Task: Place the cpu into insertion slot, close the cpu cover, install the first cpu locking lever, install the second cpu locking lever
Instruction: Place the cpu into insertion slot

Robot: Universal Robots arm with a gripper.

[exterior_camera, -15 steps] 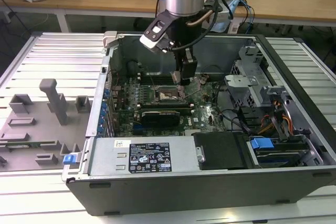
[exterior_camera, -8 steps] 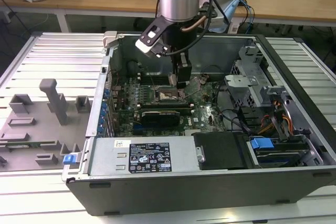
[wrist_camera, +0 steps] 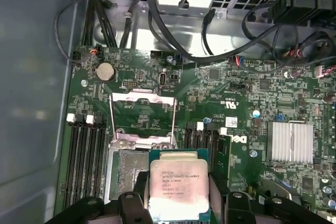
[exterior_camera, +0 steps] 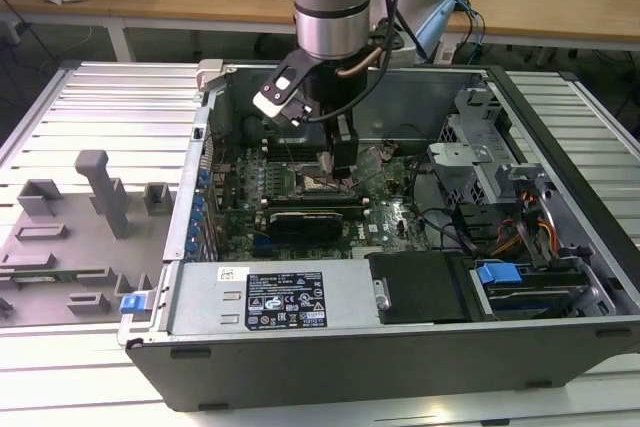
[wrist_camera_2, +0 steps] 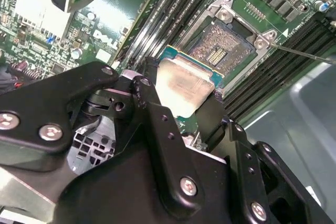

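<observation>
The cpu [wrist_camera: 178,187], a small square chip with a pale metal top, is held flat between the black fingers [wrist_camera: 137,190] of my gripper [wrist_camera: 177,195], which is shut on its two side edges. In the second wrist view the cpu [wrist_camera_2: 184,85] hangs just above the green board, beside the insertion slot [wrist_camera_2: 221,43] and overlapping its edge. The slot's pin field [wrist_camera: 126,174] lies bare. The cpu cover [wrist_camera: 142,98] stands swung open at the slot's far end. A thin locking lever [wrist_camera_2: 307,55] sticks out past the slot. In the exterior view the gripper [exterior_camera: 337,172] reaches down into the open computer case.
Black memory slots [wrist_camera: 86,161] flank the socket. A finned heatsink [wrist_camera: 291,141] and a card [exterior_camera: 305,219] sit nearby. Cables [wrist_camera: 157,30] and a drive cage [exterior_camera: 480,162] crowd the case's far side. Grey fixture blocks [exterior_camera: 100,192] stand on the table at the exterior view's left.
</observation>
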